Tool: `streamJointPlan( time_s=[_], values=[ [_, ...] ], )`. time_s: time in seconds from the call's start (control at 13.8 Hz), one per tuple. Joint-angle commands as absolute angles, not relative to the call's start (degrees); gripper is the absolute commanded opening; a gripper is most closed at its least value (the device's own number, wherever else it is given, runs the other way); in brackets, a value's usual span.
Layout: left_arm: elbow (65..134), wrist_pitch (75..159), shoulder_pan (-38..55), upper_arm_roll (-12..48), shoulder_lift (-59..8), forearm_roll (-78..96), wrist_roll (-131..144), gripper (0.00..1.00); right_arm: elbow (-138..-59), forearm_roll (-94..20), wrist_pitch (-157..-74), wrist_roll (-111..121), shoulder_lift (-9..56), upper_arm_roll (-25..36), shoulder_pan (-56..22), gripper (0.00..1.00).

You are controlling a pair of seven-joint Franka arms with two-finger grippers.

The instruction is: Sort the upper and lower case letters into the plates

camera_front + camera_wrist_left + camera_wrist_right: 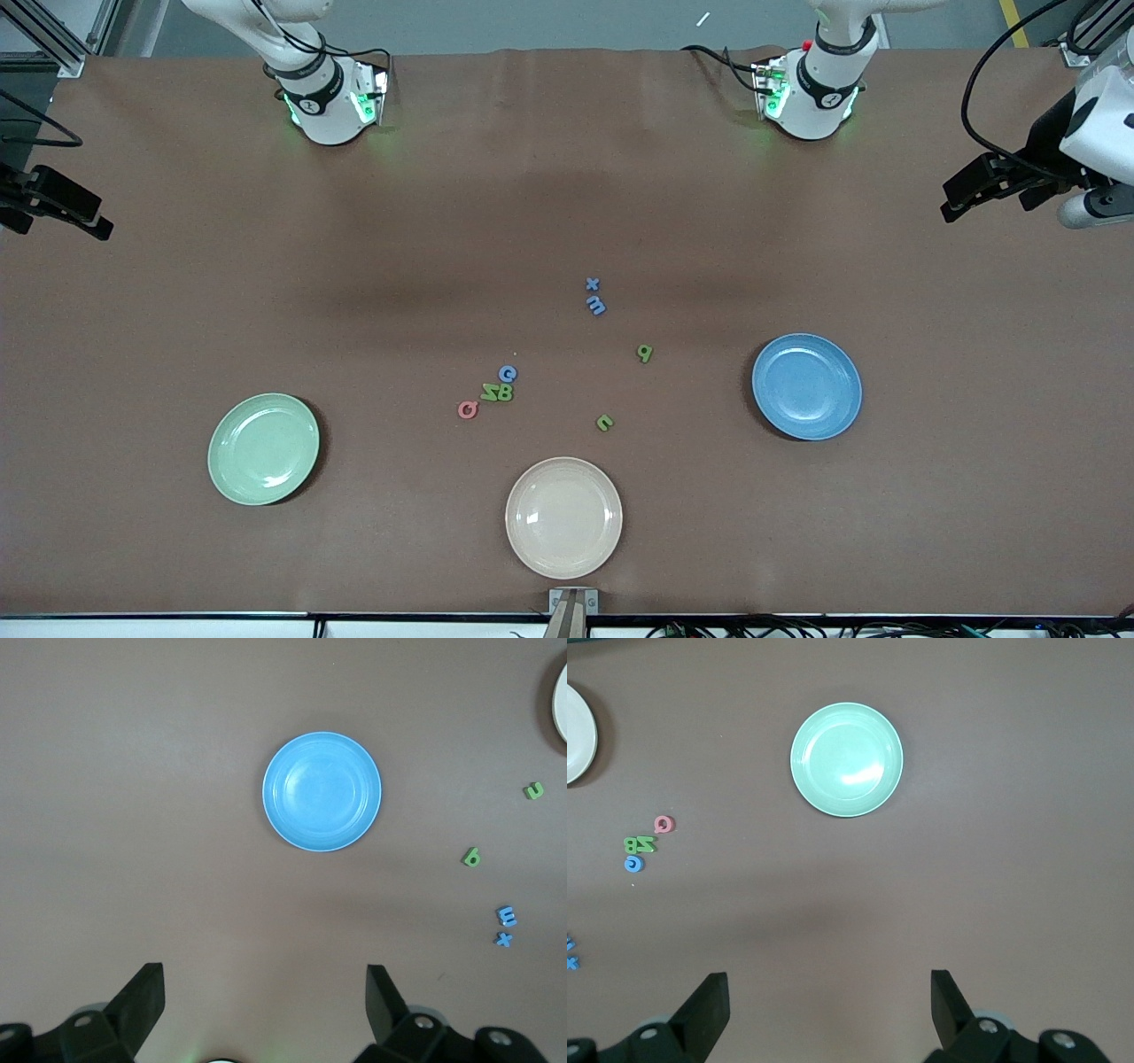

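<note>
On the brown table I see eight tiny letters lying loose in the middle, and none is in a plate yet. Four sit bunched up and touching: a red Q, a green Z, a green B and a blue G. Farther from the front camera a blue x lies just beside a blue m. A green q and a green n lie apart, toward the blue plate at the left arm's end. The pale green plate is at the right arm's end, and a cream plate sits nearest the front camera. My left gripper hangs high near its end of the table with its fingers spread wide and holding nothing. My right gripper hangs the same way at its end, wide apart and empty. Both arms wait. I think the bunch is the tricky part: if I reach for one letter, a finger may bump the ones touching it, or pinch two at once. The letters are very small, so they could slip out or flip. I could also mix up a big letter with a small one, since x looks alike both ways. The cream plate is close to the letters, so I might drop one there by mistake.
</note>
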State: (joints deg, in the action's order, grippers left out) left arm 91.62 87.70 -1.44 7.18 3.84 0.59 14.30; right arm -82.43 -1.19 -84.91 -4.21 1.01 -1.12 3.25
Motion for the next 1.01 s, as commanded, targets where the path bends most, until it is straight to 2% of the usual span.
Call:
streamJointPlan(
  time_s=[0.0, 0.36, 0.51, 0.72, 0.94],
  values=[
    [90.2, 87.6, -1.9, 7.6, 3.1, 0.3, 13.9, 1.0, -83.8, -2.4, -85.2, -3.5, -0.4, -1.5, 4.0, 1.0],
    [87.5, 88.0, -0.9, 8.0, -1.5, 0.0, 14.6, 1.0, -84.0, -2.4, -84.7, -3.9, -0.2, -1.8, 2.9, 1.0],
    [88.1, 92.3, 1.7, 9.4, -5.0, -0.1, 14.7, 1.0, -86.6, -2.4, -86.2, -7.0, 1.0, -1.8, 0.4, 1.0],
    [88.9, 98.1, 6.4, 9.9, -11.1, -0.6, 16.6, 1.0, -93.5, -2.5, -96.5, -9.6, 3.9, -1.9, -4.0, 1.0],
    [93.1, 109.0, 10.6, 10.2, -16.1, -0.7, 16.6, 1.0, -92.6, -3.5, -103.1, -21.0, 12.0, -1.9, -8.4, 1.0]
  ],
)
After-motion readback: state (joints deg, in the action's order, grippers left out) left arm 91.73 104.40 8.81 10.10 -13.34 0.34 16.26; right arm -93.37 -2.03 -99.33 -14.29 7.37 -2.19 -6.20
